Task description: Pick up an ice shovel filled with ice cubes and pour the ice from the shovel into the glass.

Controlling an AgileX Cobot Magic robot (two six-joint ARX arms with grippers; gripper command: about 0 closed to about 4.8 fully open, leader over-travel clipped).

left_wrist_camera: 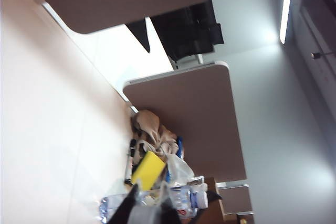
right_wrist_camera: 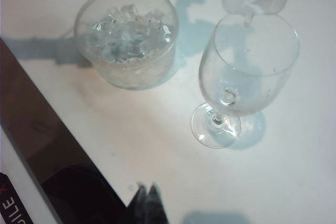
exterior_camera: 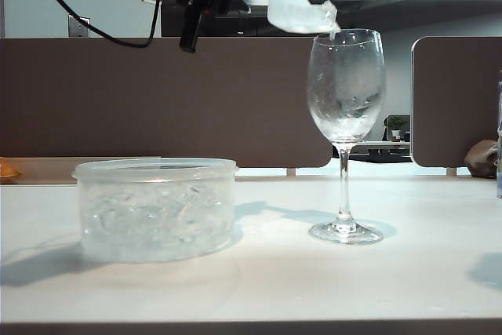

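The left hand point(exterior_camera: 190, 33), closed on the small translucent whitish plastic ice shovel point(exterior_camera: 302, 13), holds it tilted just above the rim of the tall clear stemmed glass point(exterior_camera: 346, 100) on the white desk point(exterior_camera: 408, 272). Misaligned, the clear ice cubes point(right_wrist_camera: 128, 32) could miss. The right hand point(right_wrist_camera: 147, 195), closed and empty, hangs apart.

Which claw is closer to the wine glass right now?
Left. The left claw holds the ice shovel over the glass; the right claw hangs back above the table.

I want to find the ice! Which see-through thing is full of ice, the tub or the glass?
The tub: low, round, packed with ice cubes. The tall glass beside it looks nearly empty, with the shovel just above its rim.
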